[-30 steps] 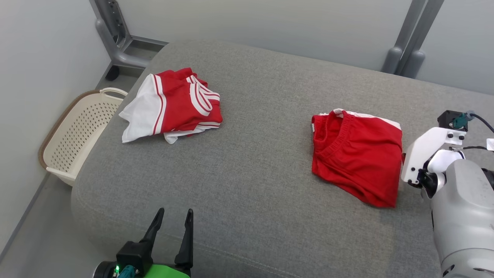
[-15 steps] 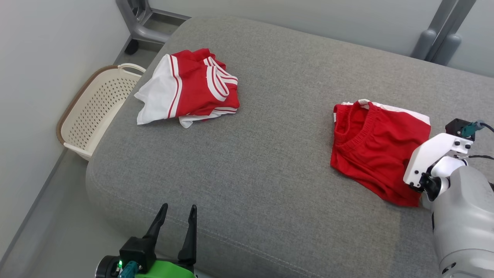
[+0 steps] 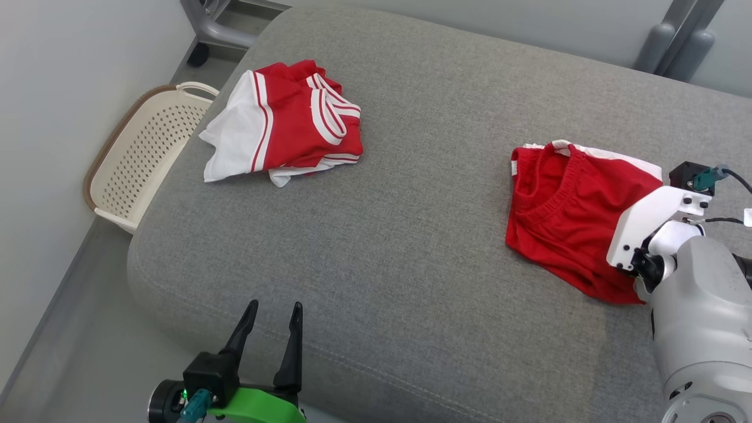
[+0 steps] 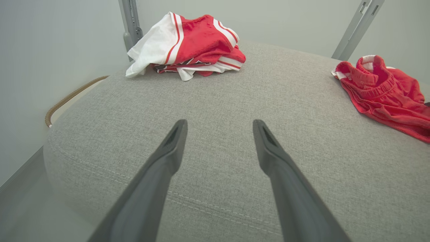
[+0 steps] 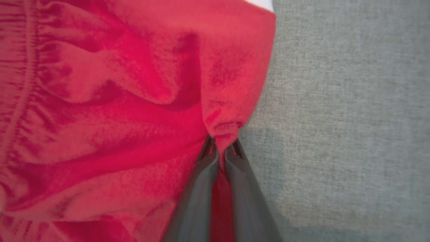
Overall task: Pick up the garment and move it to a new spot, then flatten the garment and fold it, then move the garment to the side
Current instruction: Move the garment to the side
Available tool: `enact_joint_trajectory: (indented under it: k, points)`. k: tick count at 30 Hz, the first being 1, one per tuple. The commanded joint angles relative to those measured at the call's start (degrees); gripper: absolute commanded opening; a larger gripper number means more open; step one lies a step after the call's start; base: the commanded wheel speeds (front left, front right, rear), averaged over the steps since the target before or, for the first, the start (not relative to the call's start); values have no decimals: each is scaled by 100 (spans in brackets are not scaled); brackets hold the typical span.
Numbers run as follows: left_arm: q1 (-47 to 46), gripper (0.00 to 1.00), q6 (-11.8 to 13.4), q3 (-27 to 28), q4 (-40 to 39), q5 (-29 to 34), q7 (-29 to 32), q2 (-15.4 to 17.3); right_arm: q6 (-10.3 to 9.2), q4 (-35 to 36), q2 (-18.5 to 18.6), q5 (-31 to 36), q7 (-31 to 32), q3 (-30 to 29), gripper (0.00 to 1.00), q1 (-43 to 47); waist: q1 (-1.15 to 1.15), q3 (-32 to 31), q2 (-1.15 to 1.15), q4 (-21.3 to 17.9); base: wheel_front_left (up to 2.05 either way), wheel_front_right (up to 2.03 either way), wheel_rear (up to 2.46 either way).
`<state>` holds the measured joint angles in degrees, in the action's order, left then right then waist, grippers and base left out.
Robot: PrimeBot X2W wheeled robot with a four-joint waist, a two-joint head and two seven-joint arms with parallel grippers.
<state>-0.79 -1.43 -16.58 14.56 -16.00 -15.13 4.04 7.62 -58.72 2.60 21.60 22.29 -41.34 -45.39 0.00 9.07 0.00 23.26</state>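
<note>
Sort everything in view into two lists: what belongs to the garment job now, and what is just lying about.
In the job: red shorts, right gripper pinching their edge, grey cushion beneath.
Lying about: red-and-white garment, cream basket; left gripper open, idle.

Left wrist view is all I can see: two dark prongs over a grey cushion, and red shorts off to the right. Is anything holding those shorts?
Observer: Yes, the right pincer is shut on a bunched fold at the edge of the red shorts.
Operator: What is that brown curve at my left?
Observer: The rim of a cream basket full of small holes, standing on the floor beside the cushion.
Operator: What carries my prongs?
Observer: The left pincer sits on a black block with a green shell behind it.
</note>
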Motion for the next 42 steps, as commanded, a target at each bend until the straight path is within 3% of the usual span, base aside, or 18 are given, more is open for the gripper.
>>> enact_joint_trajectory:
  k: [1,8,14,28,36,42]
  points:
    - [-74,100,10,12,-36,6,-3,-15,-25,-62,64,92,-11,-11,0,92,0,-35,0,-112,0,0,0]
    - [-130,100,-49,-29,-167,81,-3,-19,-24,-103,61,408,-88,325,0,-61,0,2,0,-563,0,0,0]
    - [-240,100,-105,-94,-351,108,-3,-39,-20,-134,91,668,-173,816,0,-250,0,163,0,-1217,0,0,0]
    - [-771,100,-227,-242,-888,297,7,98,-19,-316,501,463,-655,1652,0,-963,0,936,0,-2712,0,0,0]
    - [-1061,100,-231,-248,-1445,461,214,373,-19,-343,845,220,-883,1977,0,-1518,0,1655,0,-3162,0,0,0]
    - [-1210,100,-250,-259,-1833,566,383,561,-18,-364,1244,108,-991,2275,0,-1890,0,2132,0,-3286,0,0,0]
